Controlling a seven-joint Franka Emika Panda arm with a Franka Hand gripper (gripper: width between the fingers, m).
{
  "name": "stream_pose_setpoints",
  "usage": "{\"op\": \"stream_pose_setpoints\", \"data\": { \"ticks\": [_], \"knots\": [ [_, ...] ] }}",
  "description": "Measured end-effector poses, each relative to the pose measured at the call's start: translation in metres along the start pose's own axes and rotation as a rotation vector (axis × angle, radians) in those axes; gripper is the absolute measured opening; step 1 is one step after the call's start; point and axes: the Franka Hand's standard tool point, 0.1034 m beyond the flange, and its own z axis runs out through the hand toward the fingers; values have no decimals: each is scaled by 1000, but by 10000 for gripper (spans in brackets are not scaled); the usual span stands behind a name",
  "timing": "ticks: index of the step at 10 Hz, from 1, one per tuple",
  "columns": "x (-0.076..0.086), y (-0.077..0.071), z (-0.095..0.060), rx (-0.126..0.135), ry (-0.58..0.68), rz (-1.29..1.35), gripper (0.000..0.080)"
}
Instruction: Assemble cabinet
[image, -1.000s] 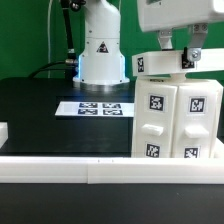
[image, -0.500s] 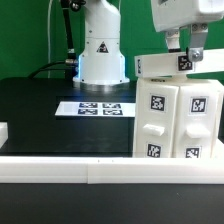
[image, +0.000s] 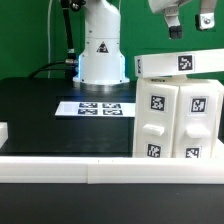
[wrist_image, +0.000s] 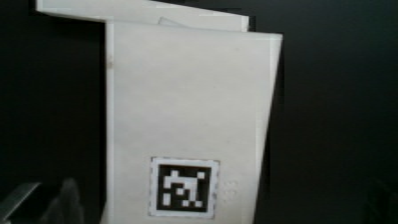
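The cabinet (image: 178, 115) is a large white box standing upright at the exterior view's right. Its two door panels face the camera and carry marker tags. A flat white top panel (image: 182, 63) with a tag lies across its top. My gripper (image: 189, 22) hangs above that panel, clear of it, with its fingers (image: 174, 24) apart and nothing between them. In the wrist view the white panel (wrist_image: 187, 110) with its tag (wrist_image: 183, 185) runs down the middle of the frame, seen from above, with black table on both sides. The gripper's own fingers are barely visible there.
The marker board (image: 100, 108) lies flat on the black table in front of the robot base (image: 100, 50). A white rail (image: 90, 170) runs along the front edge. A small white piece (image: 3, 131) sits at the exterior view's left edge.
The gripper has let go of the cabinet's top panel and risen straight up, moving slightly to the exterior view's right. The cabinet has stayed in place.
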Motion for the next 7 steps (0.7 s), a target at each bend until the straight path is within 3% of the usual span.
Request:
{"op": "stream_pose_setpoints", "data": {
  "ticks": [2,3,7],
  "knots": [
    [-1,0,2,-4,2,-48,798],
    [-3,0,3,-20,12,-160,798],
    [-3,-9,2,-16,17,-729,798]
  ]
}}
